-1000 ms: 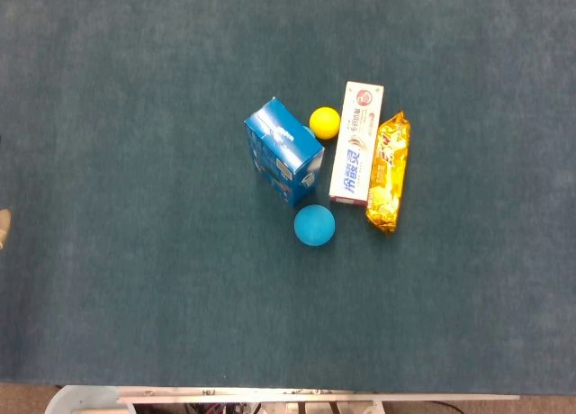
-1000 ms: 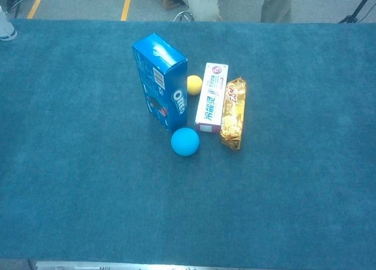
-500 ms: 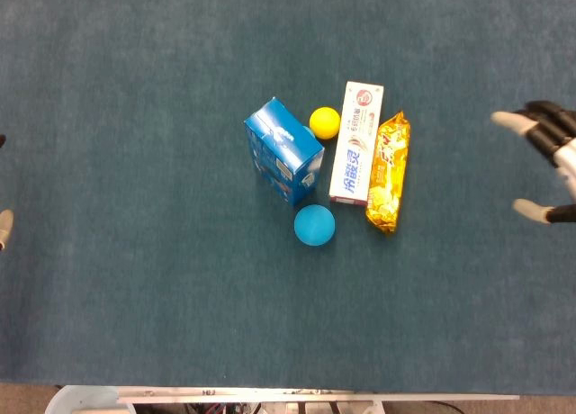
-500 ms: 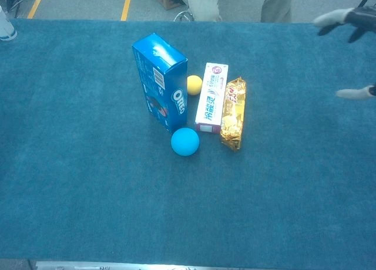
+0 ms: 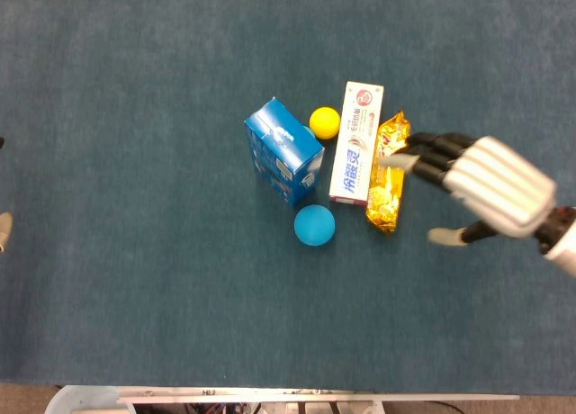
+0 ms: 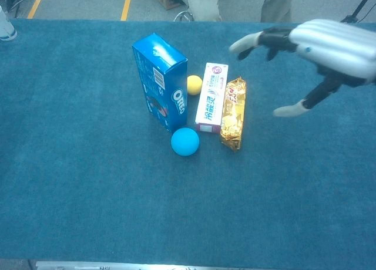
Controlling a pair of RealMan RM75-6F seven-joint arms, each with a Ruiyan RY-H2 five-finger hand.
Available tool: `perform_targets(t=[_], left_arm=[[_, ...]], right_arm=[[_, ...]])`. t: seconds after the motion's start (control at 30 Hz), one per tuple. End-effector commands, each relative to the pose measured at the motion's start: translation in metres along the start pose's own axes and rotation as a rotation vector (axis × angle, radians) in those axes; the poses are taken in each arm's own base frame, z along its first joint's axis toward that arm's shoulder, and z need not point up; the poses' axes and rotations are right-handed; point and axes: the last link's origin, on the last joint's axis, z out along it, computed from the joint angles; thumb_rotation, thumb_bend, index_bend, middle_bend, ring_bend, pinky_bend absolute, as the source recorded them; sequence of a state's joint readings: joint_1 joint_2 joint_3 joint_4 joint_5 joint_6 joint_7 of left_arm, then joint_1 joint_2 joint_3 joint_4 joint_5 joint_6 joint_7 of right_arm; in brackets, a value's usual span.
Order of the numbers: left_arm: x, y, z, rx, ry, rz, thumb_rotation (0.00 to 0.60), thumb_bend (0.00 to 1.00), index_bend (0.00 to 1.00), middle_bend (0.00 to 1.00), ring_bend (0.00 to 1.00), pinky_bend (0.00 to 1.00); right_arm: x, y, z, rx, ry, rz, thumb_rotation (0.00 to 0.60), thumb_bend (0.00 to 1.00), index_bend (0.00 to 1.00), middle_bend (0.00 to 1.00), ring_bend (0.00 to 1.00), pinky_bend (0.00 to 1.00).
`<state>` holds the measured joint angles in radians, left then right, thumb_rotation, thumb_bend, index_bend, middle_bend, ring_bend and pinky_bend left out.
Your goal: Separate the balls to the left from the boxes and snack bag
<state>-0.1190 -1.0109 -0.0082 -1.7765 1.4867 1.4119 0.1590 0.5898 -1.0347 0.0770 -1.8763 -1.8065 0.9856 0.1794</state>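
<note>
Hovering with fingers apart and empty, the right robot hand hangs above the snack bag.

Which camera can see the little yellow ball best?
The head view. It looks straight down, so the whole yellow ball shows between the blue box and the toothpaste box. In the chest view the ball looks smaller, tucked behind the tall blue box, partly hidden.

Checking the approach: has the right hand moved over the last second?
Yes. The right hand came in from the right edge toward the shiny orange snack bag, which lies where it was; its spread fingers now reach above the bag.
</note>
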Motion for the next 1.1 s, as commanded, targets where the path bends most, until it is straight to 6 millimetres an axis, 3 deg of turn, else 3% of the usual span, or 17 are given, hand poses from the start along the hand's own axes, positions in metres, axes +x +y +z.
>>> perform_targets(t=[0.03,0.37,0.7,1.1], left_arm=[[0.0,0.0,0.0,0.0,0.0,0.0,0.6,0.37,0.07,0.12,0.07,0.0],[0.0,-0.001,0.002,0.009,0.001,-0.002,0.6,0.37,0.07,0.12,0.07,0.0],[-0.001,-0.002,0.002,0.011,0.005,-0.008,0.6,0.37,0.07,0.12,0.07,0.0],[0.001,-0.007,-0.002,0.023,0.007,-0.012,0.6,0.37,0.07,0.12,0.07,0.0]], right_arm=[[-0.005,-0.011,0.018,0.075,-0.049,0.012,0.6,0.07,0.16,0.25,0.16,0.31],[-0.015,-0.037,0.057,0.203,-0.12,0.058,0.6,0.09,0.16,0.25,0.16,0.31],[-0.038,-0.065,0.101,0.302,-0.195,0.084,0.6,0.09,0.16,0.25,0.16,0.31],[-0.062,-0.077,0.141,0.293,-0.265,0.078,0.6,0.09,0.16,0.25,0.16,0.31]])
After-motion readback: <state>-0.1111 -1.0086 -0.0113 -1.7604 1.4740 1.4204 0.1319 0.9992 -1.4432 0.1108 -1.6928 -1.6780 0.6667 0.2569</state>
